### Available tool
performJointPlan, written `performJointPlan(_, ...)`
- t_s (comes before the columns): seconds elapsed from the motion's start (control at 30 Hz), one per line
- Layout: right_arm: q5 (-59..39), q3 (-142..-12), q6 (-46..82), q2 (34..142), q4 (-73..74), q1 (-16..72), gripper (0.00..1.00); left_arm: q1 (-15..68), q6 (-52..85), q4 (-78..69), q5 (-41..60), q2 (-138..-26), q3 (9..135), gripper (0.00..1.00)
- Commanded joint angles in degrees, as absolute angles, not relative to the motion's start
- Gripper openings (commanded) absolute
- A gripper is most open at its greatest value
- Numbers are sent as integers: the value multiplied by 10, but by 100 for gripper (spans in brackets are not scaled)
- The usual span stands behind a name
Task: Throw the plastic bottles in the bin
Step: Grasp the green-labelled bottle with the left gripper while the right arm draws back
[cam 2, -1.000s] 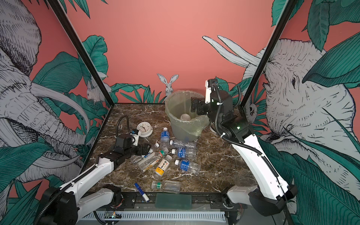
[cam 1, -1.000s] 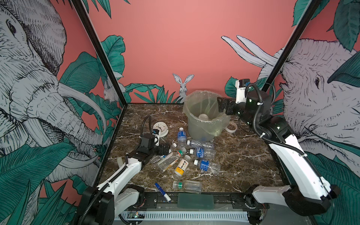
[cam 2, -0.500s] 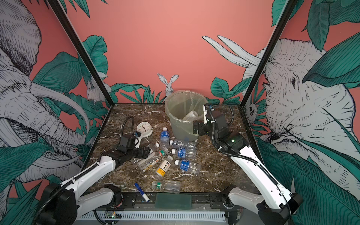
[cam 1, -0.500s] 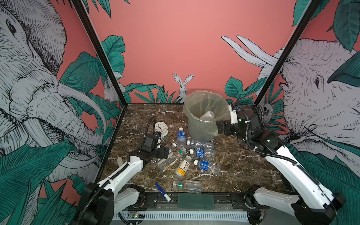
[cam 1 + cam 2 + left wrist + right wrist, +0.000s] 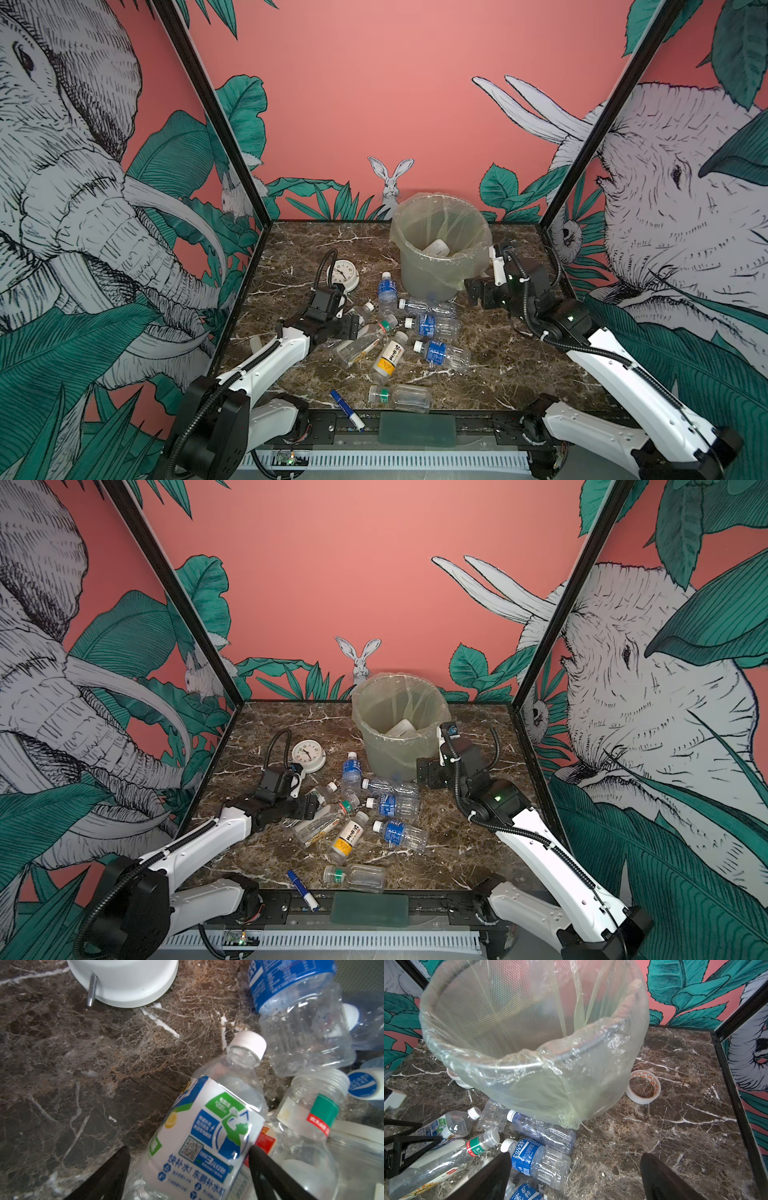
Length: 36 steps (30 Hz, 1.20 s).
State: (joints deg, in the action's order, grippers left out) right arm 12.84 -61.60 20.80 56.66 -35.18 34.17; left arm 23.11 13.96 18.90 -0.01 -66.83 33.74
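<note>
Jaws apart, left gripper (image 5: 189,1148) straddles white-labelled bottle (image 5: 218,1122), apparently loosely; top views unclear.

Table (image 5: 519,365): polished brown marble, white-veined. Plastic bottles (image 5: 440,326): clear, glossy, crinkled plastic; printed film labels. Bin (image 5: 529,1076): mesh wall, lined with translucent wrinkled plastic film. Clock (image 5: 343,272): smooth white plastic casing.

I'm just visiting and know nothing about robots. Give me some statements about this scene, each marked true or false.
1. The bin already has something inside. True.
2. The clock lies in the bin. False: it lies on the table, apart from the bin.
3. The left gripper straddles a bottle. True.
4. The right gripper holds a bottle. False: it is open and empty, beside the bin.
5. A pen lies near the table's front edge. True.
</note>
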Motion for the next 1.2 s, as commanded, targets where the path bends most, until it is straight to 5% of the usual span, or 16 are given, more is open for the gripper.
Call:
performJointPlan(0.0,134,-601,222,550,-354,341,99,233,149,193,-22,-677,353,89)
performJointPlan(1.17,115,-466,267,514,-356,341,99,216,156,186,-31,-771,378,83)
